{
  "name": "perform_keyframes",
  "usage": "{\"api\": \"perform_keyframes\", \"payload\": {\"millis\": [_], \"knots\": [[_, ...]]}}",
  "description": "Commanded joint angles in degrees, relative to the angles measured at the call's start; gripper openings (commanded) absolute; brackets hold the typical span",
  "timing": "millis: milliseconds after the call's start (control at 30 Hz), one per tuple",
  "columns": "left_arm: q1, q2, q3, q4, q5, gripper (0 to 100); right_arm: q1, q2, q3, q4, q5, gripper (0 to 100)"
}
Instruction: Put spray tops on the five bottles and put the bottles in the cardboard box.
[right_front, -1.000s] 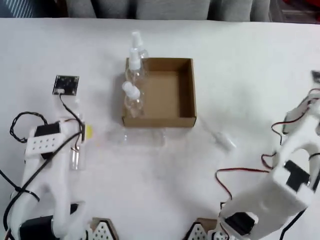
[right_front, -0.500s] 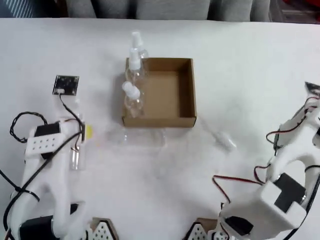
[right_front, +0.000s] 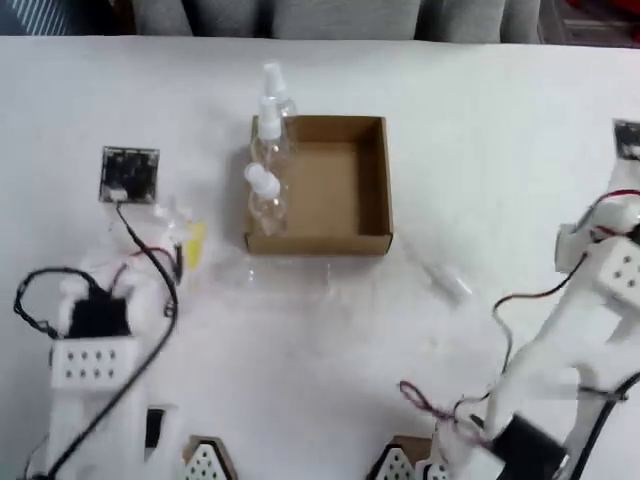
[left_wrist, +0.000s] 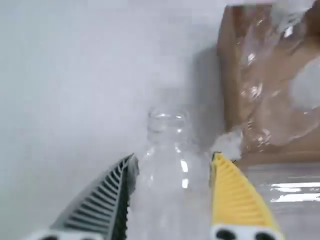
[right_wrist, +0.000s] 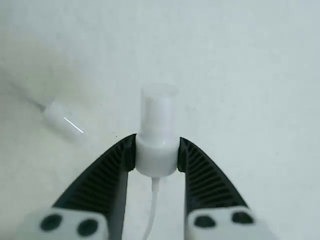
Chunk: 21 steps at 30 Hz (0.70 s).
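Note:
My left gripper (left_wrist: 172, 170) is shut on a clear open-necked bottle (left_wrist: 162, 125), held between the grey and yellow fingers. In the high view it sits left of the cardboard box (right_front: 385, 180), its yellow finger (right_front: 193, 243) showing. My right gripper (right_wrist: 156, 150) is shut on a white spray top (right_wrist: 157, 132) with its tube hanging down; the right arm (right_front: 600, 270) stands at the table's right side. Three bottles with spray tops (right_front: 266, 190) stand along the box's left side. Another clear bottle (right_front: 285, 275) lies in front of the box.
A loose spray top (right_front: 450, 280) lies right of the box front and also appears under my right gripper as a spray top (right_wrist: 62, 120). Red and black cables (right_front: 150, 260) trail around both arms. Open table lies between the arms.
The left arm has lifted its bottle and swung it forward toward the box's left front corner. The right arm has moved a little to the left and away from the camera.

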<state>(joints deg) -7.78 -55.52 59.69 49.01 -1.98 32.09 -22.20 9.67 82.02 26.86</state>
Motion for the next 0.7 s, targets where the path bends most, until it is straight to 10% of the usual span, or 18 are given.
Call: {"api": "perform_keyframes", "payload": {"millis": [0,400,667], "knots": [[9.36,-11.12,0.79,-3.60,4.40,2,-4.62,-9.80,-0.62,0.57,0.53,1.6],[31.52,-21.14,1.05,-8.35,4.31,2,-18.07,-28.53,-0.53,-15.69,0.44,3.9],[38.02,-21.49,5.54,-9.32,4.22,2,-28.53,-33.36,-0.53,-19.91,-22.95,3.7]]}}
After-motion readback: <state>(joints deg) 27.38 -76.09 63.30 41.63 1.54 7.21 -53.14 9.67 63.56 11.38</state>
